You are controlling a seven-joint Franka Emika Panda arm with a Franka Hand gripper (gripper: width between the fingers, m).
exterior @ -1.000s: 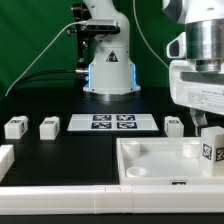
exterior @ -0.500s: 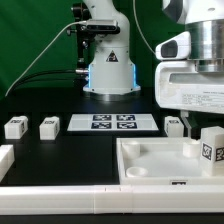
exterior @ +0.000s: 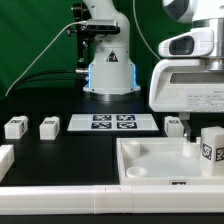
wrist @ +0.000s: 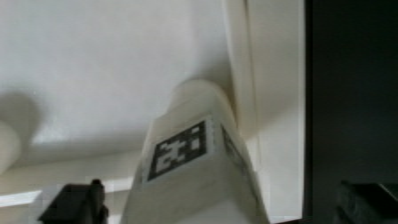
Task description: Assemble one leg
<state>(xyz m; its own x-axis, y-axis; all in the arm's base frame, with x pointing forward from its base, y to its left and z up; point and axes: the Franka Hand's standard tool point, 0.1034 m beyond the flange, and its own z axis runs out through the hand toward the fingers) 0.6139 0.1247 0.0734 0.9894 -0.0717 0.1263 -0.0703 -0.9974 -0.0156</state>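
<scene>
**Arm shifts left over leg**

Exterior: arm housing has slid toward frame left; the tool's fingers show below it. Leg [exterior: 210, 146] stands upright at right edge, in the tray [exterior: 150, 165] corner.

Wrist: leg [wrist: 192, 165] between dark fingertips [wrist: 75, 203], jaws apart, not touching. Likely pre-grasp.

A white tagged leg [wrist: 192, 150] stands against a white surface [wrist: 107, 60], dark pincer fingertips [wrist: 75, 203] below.

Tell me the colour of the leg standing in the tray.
White, with a black-and-white square tag; the leg shows best in the wrist view.
</scene>
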